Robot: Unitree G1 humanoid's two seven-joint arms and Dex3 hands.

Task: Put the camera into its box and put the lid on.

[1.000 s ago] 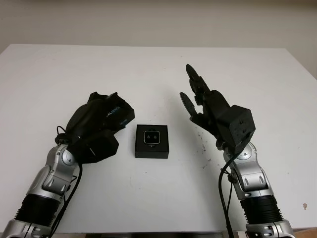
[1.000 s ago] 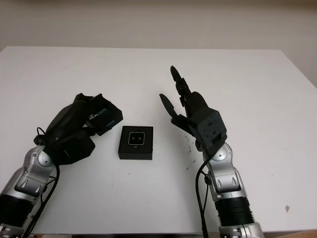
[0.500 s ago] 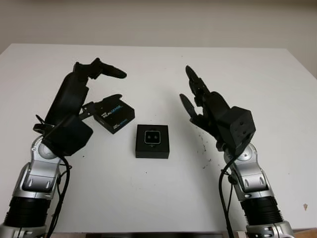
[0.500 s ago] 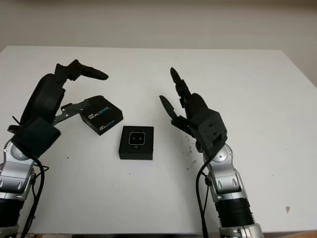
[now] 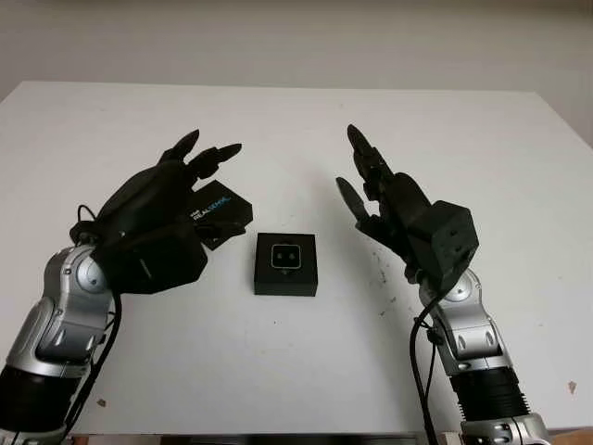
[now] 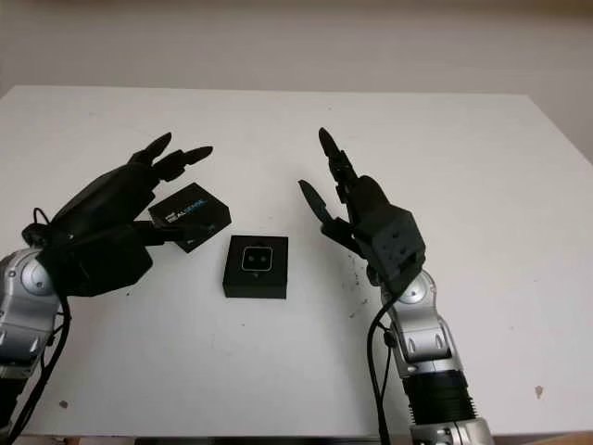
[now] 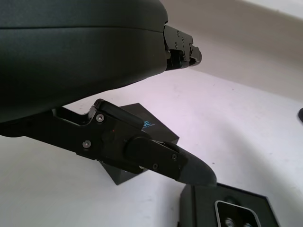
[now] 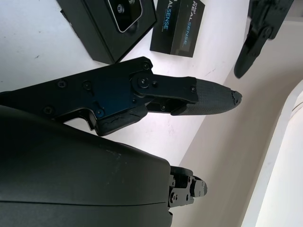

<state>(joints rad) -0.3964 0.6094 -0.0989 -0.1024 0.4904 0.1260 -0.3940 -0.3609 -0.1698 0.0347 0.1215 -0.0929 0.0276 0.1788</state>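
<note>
1. Camera sits in its open box, mid-table.
2. Lid lies just left of it.
3. Left hand hovers open over the lid, holding nothing.
4. Right hand open, right of the box.

A small silver-rimmed camera with two dark lenses sits face up inside a shallow, square black box. The box lies flat and uncovered near the middle of the white worktop, about midway between its left and right edges. The lid, a black rectangular piece with white and blue lettering, lies just beside the box toward the worktop's far left corner, turned at an angle to it and not touching it.
</note>
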